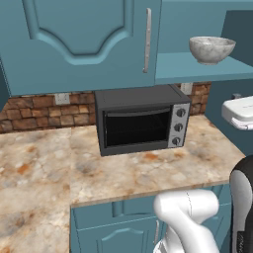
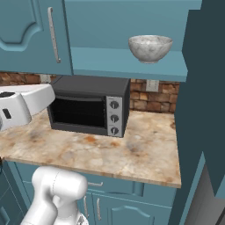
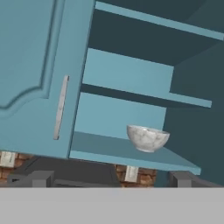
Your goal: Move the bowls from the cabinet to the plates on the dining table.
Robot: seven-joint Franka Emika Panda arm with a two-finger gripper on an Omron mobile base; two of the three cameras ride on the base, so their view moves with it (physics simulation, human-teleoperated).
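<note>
Gripper (image 3: 111, 178) jaws stand spread wide with nothing between them, its two dark tips at the bottom of the hand view, aimed up at the cabinet (image 3: 39, 65) and well short of it; the marbled bowl (image 3: 147, 138) sits upright on the lowest shelf (image 3: 100, 146), toward the shelf's front edge and open right end, with the closed door and its long handle (image 3: 60, 107) to the left; below, on the counter (image 1: 148, 173), stands a black oven (image 1: 142, 121). Judging by its look, the bowl is stiff, glossy, likely slippery and chip-prone; too wide to span, so pinch the rim wall, one finger inside, one outside.
</note>
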